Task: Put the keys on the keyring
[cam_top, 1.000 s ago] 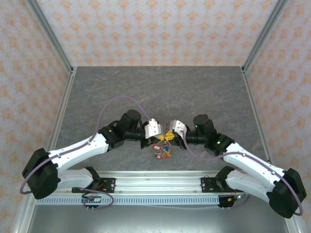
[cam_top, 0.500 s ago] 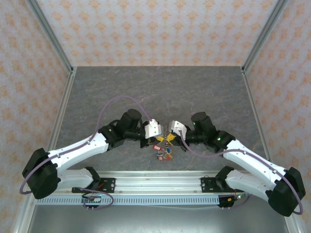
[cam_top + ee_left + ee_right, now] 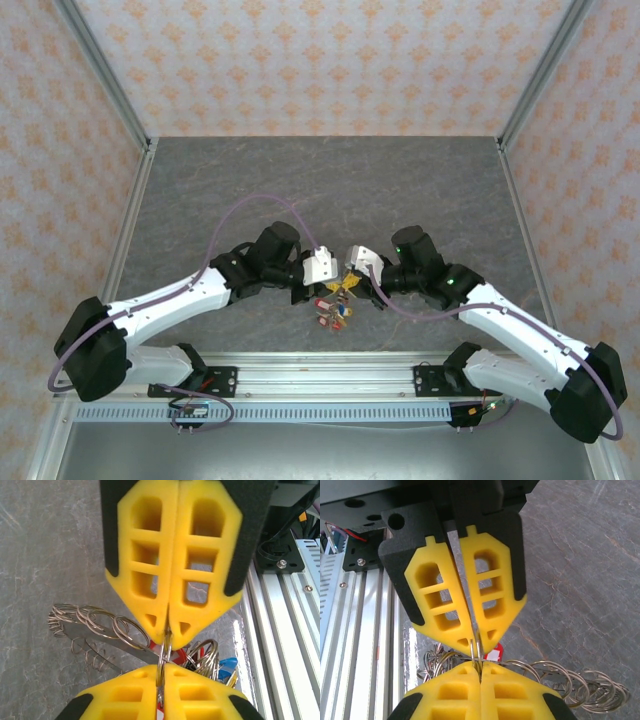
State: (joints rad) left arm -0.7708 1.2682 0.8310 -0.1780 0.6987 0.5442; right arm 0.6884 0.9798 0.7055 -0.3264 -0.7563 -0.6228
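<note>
Pinching keyring (image 3: 163, 655): L claw (image 3: 167, 628), R claw (image 3: 475, 643)

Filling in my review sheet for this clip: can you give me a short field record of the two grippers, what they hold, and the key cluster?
left gripper: fingers shut on a thin silvery wire ring
right gripper: fingers shut on the same ring, tip to tip with the left
key cluster: silvery wire loops and keys with red and blue tags, under the meeting fingertips
surface: grey stone-patterned table
keys threaded on: cannot tell
</note>
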